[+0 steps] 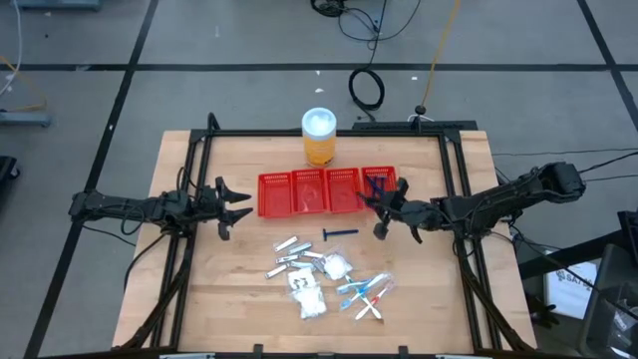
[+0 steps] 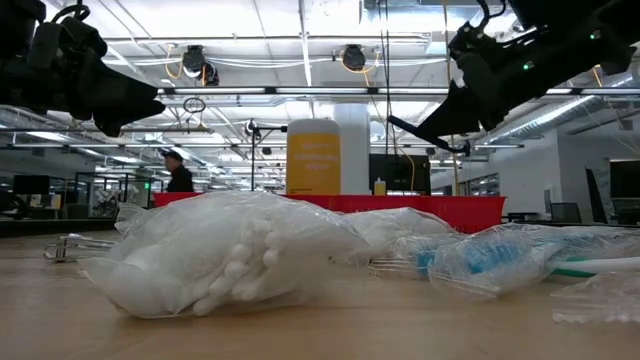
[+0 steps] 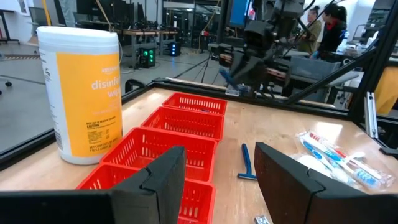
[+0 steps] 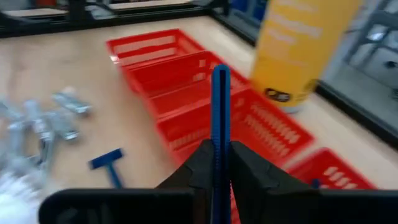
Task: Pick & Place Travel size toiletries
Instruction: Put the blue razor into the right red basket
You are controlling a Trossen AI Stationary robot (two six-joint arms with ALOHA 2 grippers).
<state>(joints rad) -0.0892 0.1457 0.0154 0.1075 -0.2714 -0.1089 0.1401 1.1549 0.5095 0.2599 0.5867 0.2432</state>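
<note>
Right gripper: pinching a dark blue razor tight, hovering over the red tray (rightmost compartment end).
Left gripper: waiting beside the tray's left end, jaws standing partly open, holding nothing.
Second razor: lying on the table near the tray.
Tubes, packets, sticks: sitting piled mid-table.

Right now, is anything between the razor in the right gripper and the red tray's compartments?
Nothing visible. The right gripper holds a blue razor upright over the red tray, near its right-end compartment. That compartment seems to hold a blue item already, but its top is open. The orange jar stands behind the tray.
</note>
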